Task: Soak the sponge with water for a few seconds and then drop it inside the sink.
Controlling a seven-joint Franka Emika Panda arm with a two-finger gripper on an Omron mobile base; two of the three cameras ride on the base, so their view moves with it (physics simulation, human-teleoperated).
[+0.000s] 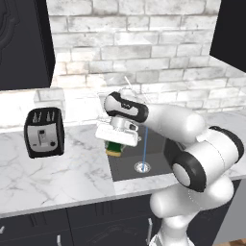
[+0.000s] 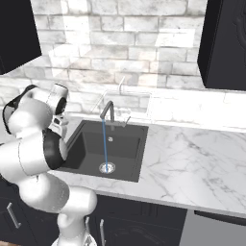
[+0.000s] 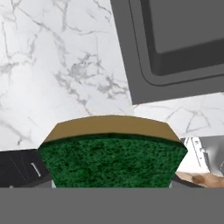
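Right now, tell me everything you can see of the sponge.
The sponge is a small rectangular block with a tan-yellow body and a coarse dark green scouring face. It is held up off the counter, under the robot's hand, near the left edge of the sink. It is apart from the water, which runs straight down to the drain. Where the fingers grip it is hidden.

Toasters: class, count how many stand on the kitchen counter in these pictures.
1. The black-and-silver toaster stands upright on the marble counter, left of the sink. Others may be hidden outside the views.
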